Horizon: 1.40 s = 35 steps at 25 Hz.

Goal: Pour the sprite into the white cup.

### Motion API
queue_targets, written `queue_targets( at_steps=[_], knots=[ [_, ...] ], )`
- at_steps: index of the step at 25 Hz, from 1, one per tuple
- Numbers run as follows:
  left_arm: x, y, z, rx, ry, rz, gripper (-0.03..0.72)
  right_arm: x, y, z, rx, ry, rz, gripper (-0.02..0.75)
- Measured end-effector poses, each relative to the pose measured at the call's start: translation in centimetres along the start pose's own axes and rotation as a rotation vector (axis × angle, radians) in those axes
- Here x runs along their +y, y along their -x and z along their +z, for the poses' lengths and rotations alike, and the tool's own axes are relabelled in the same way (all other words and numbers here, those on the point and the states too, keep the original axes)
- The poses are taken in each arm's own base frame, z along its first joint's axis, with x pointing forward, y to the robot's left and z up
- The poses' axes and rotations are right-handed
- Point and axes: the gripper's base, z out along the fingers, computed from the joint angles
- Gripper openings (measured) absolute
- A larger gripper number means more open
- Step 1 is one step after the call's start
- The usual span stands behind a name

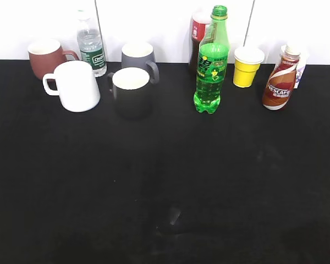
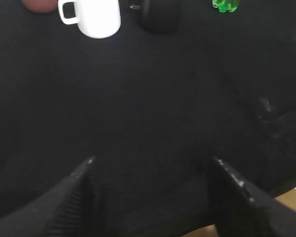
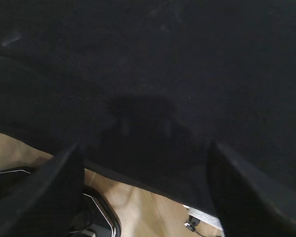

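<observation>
The sprite (image 1: 212, 66), a tall green bottle with a green cap, stands upright at the back, right of centre; its base shows in the left wrist view (image 2: 225, 5). The white cup (image 1: 76, 86) stands at the back left, handle to the left, and shows in the left wrist view (image 2: 94, 17). My left gripper (image 2: 153, 163) is open and empty over the black cloth near the front edge, far from both. My right gripper (image 3: 143, 148) is open and empty over the front table edge. Neither gripper shows in the exterior view.
A black mug (image 1: 131, 92) stands right of the white cup. Behind are a brown mug (image 1: 46, 56), a grey mug (image 1: 138, 58), a water bottle (image 1: 91, 45), a cola bottle (image 1: 198, 38), a yellow cup (image 1: 247, 66) and a Nescafe bottle (image 1: 281, 80).
</observation>
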Motion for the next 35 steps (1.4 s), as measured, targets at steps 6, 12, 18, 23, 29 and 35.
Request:
queue_targets(
  at_steps=[6,12,18,23,29,35],
  knots=[
    [0.0,0.0,0.0,-0.004,0.017,-0.011,0.531,-0.1,-0.2,-0.4,-0.030,-0.009,0.014,0.565],
    [0.0,-0.9,-1.5,-0.133,0.339,-0.200,0.531,-0.3,-2.1,-3.0,-0.219,-0.307,0.245,0.565],
    [-0.3,-1.3,-2.0,-0.176,0.360,-0.203,0.531,0.1,-2.8,-3.6,-0.284,-0.321,0.242,0.563],
    [-0.3,-1.3,-2.0,-0.176,0.360,-0.201,0.531,0.1,-2.8,-3.6,-0.284,-0.321,0.242,0.563],
    [-0.3,-1.3,-2.0,-0.176,0.360,-0.200,0.531,0.1,-2.8,-3.6,-0.284,-0.321,0.242,0.562],
    [-0.3,-1.3,-2.0,-0.176,0.360,-0.200,0.531,0.1,-2.8,-3.6,-0.284,-0.321,0.242,0.561]
  ],
)
